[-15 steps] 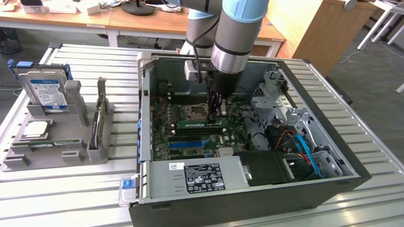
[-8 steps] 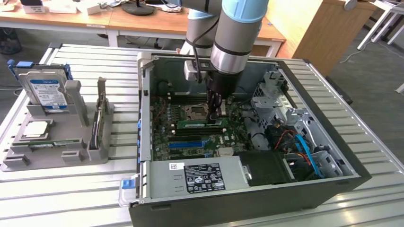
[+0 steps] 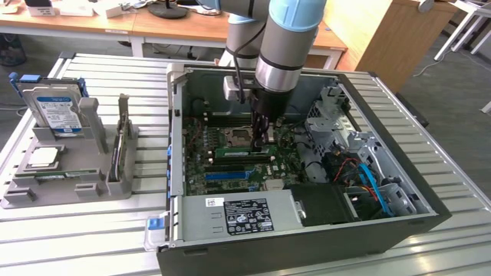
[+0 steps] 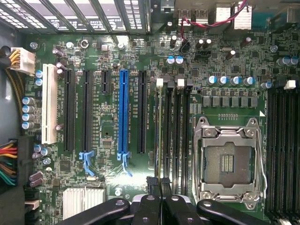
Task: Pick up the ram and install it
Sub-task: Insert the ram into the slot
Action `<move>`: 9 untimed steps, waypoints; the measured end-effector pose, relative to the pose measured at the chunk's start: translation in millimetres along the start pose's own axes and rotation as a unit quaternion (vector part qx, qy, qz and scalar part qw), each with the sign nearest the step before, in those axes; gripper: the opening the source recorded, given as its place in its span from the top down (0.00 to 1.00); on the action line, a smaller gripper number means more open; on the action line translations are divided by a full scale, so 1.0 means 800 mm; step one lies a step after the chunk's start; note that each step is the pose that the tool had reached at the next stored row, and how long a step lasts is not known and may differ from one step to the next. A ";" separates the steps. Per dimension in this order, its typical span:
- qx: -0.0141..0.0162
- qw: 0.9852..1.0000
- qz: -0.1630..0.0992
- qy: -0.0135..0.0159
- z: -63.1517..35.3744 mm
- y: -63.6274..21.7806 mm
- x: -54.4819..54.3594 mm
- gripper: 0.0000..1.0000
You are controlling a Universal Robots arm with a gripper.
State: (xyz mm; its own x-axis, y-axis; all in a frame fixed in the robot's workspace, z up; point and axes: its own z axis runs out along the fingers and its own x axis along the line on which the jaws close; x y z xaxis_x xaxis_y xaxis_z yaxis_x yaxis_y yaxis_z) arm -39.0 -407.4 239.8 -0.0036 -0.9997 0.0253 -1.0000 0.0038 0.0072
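Apparently seated, the ram (image 3: 244, 153) stands on edge in the motherboard (image 4: 108, 136), right under my fingers (image 4: 158, 185). They are closed at its top edge; whether they grip it, I cannot tell. The socket (image 4: 228, 161) lies just beside them.

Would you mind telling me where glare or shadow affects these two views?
Exterior view: light glints off the slatted table at the exterior view's lower right, while inside the computer case it is dimmer under the arm. Wrist view: glare washes out the motherboard around the lower end of the blue slot.
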 end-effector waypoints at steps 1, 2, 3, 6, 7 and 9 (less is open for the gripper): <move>0.000 1.000 0.000 0.000 0.000 0.000 0.000 0.88; 0.000 1.000 0.000 0.000 0.000 0.000 0.000 0.88; 0.000 1.000 0.000 0.000 0.000 0.000 0.000 0.88; 0.000 1.000 0.000 0.000 0.001 0.000 0.000 0.88; 0.000 1.000 0.000 0.000 0.001 0.000 0.000 0.88; 0.000 1.000 0.000 0.000 0.001 0.000 -0.001 0.88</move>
State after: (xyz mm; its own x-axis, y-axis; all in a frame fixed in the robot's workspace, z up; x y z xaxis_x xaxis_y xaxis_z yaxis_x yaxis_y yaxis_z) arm -38.9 -406.8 239.3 -0.0038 -0.9997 0.0253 -1.0000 0.0040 0.0071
